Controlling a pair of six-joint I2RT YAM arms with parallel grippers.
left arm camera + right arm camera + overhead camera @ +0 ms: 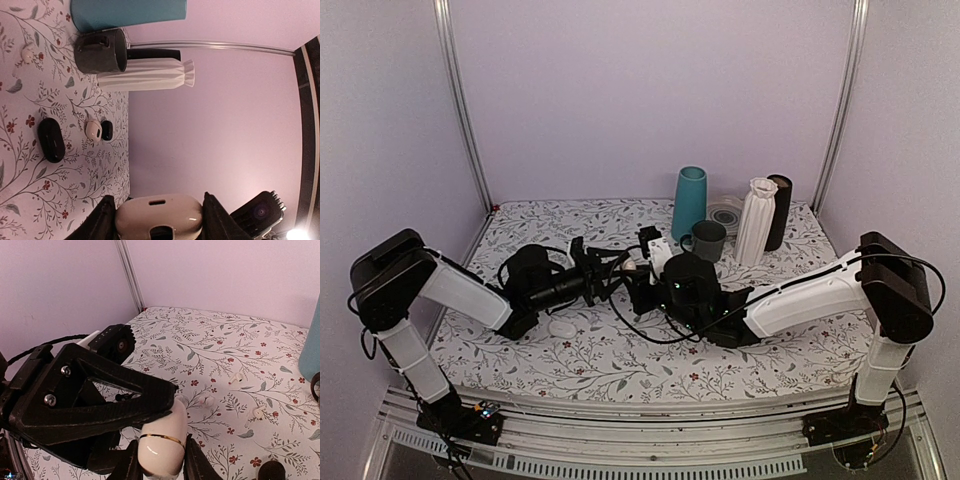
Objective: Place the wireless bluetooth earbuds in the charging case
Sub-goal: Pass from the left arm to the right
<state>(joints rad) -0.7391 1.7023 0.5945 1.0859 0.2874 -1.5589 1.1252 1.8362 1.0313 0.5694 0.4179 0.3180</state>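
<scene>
A cream pebble-shaped charging case (159,217) with a gold ring round it (162,445) is held above the table by both grippers. My left gripper (158,200) is shut on one end, and my right gripper (160,439) is shut on the other end. In the top view the two grippers meet at mid-table, left (618,268) and right (645,272). One small glossy black earbud (106,130) lies on the cloth next to a white bud (93,130). I see no second black bud.
A black oval case (51,140) lies near the buds. Loose white earbuds (237,377) (206,400) (257,412) lie on the floral cloth. A teal vase (689,202), grey mug (708,240), white vase (757,220) and black cylinder (779,210) stand at the back. A white oval thing (563,327) lies under the left arm.
</scene>
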